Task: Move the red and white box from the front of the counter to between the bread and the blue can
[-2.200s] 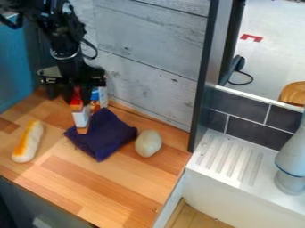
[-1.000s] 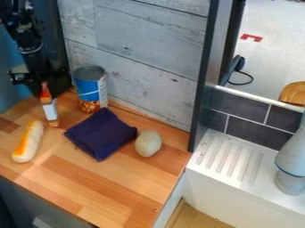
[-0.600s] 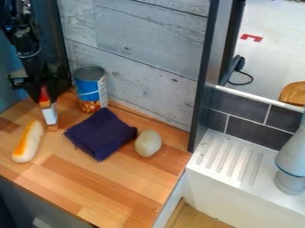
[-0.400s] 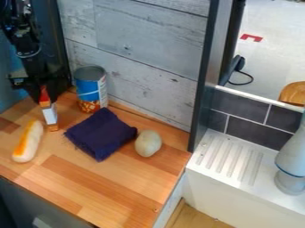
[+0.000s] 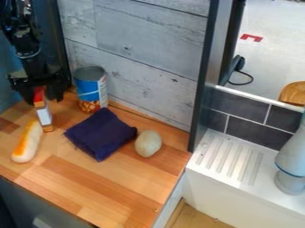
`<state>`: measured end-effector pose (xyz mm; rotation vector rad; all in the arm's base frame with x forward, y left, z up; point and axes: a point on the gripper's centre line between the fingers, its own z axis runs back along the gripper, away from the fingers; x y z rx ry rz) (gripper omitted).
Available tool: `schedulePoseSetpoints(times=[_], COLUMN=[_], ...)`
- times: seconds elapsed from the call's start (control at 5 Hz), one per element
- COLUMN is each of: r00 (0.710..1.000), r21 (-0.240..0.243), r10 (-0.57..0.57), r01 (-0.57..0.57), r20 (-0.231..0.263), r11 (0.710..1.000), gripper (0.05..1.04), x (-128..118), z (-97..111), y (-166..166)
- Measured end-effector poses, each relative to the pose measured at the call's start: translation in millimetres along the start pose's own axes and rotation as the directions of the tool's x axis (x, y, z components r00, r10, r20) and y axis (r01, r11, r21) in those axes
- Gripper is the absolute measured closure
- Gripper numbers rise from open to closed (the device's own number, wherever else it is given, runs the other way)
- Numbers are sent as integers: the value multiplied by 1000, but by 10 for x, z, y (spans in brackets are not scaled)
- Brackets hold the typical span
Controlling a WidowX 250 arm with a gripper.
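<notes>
Gripper [image 5: 42,95], black, fingers apart. Thin red, white and orange box [image 5: 44,115] below, top between fingers, long way up-and-down, bit tipped.

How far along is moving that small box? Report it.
Done: the small box has come from by the cloth to near the bread. In progress: its red top is at the hand; it is no longer gripped. Left: seemingly just getting it standing free and the hand clear.

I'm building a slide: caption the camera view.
Gripper at a small box; bread, can, cloth and pale oval object on the wooden counter.
</notes>
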<state>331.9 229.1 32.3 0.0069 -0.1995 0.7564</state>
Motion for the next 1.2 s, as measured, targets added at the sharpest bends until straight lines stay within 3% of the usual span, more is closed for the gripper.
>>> schedulePoseSetpoints(times=[0.4,0.8,1.0,1.2], r00=[1000,1000,998,997], r21=[-3,-12,27,70], r10=[-1,-5,-56,-66], r01=[1,6,55,68], r20=[-10,21,23,-34], r11=[1000,1000,998,995], gripper=[83,83,83,83], x=[-56,-67,-175,-440], z=[-17,188,463,659], y=[-4,-52,-146,-83])
